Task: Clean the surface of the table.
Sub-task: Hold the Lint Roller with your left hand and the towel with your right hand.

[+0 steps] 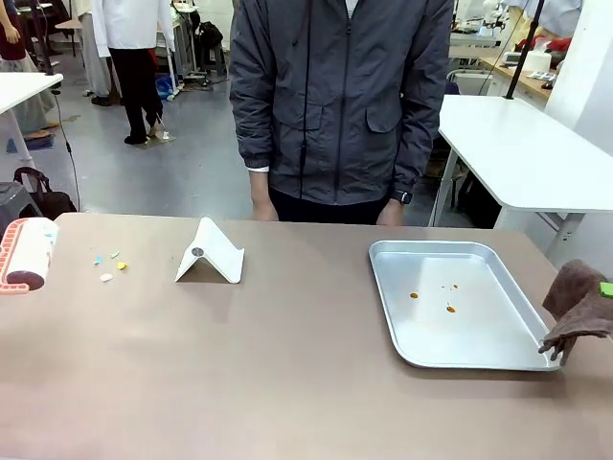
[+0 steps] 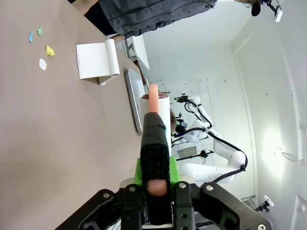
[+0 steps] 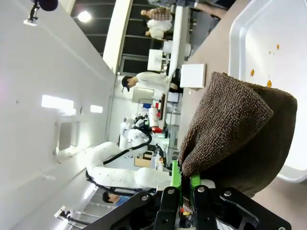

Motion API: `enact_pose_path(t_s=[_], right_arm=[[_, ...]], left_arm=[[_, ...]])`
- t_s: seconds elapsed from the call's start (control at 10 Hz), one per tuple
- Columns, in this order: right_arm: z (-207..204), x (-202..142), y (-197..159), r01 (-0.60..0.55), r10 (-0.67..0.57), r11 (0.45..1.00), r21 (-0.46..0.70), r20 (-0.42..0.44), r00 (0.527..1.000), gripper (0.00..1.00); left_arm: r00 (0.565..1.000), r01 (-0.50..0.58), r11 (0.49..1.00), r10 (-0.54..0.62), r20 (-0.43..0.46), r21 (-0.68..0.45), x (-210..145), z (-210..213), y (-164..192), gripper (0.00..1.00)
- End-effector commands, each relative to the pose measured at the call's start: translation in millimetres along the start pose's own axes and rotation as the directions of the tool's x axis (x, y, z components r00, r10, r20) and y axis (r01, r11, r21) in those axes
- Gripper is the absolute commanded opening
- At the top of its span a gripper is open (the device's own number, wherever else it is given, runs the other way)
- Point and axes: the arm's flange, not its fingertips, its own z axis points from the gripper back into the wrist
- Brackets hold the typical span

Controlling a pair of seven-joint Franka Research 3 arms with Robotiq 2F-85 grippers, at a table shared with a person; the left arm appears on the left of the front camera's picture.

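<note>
Tools are in hand, but by our reading no wiping has begun. Our left claw [image 2: 154,163] is clamped shut on the peach handle of a lint roller [image 1: 29,251], which shows at the left edge of the tabletop [image 1: 287,393]; we cannot tell whether it touches the surface. Our right claw [image 3: 184,184] is pinched closed on a brown cloth [image 1: 578,307] that hangs just beside the near right corner of the metal tray [image 1: 469,331]. The brownish tabletop runs across the whole front view. Small coloured paper scraps [image 1: 110,266] lie on it near the roller, with a white folded stand [image 1: 213,255] beside them. We judge the next move to be lowering the roller onto the scraps and rolling over them with steady pressure, keeping clear of the stand. The cloth could then serve for the bare stretches.
</note>
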Motion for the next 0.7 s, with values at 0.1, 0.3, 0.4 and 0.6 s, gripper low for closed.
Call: enact_pose_path(t_s=[0.1, 0.3, 0.4, 0.6], right_arm=[[1.6, -1.0, -0.2, 0.045, -0.045, 0.999, 0.001, 0.003, 0.999, 0.0], [1.6, -1.0, -0.2, 0.045, -0.045, 0.999, 0.001, 0.003, 0.999, 0.0], [1.6, -1.0, -0.2, 0.045, -0.045, 0.999, 0.001, 0.003, 0.999, 0.0], [1.6, -1.0, -0.2, 0.045, -0.045, 0.999, 0.001, 0.003, 0.999, 0.0]], left_arm=[[1.0, -0.005, 1.0, 0.004, 0.024, 0.027, 2.7, 3.6, -1.4, 0.0], [1.0, -0.005, 1.0, 0.004, 0.024, 0.027, 2.7, 3.6, -1.4, 0.0], [1.0, -0.005, 1.0, 0.004, 0.024, 0.027, 2.7, 3.6, -1.4, 0.0], [1.0, -0.005, 1.0, 0.004, 0.024, 0.027, 2.7, 3.6, -1.4, 0.0]])
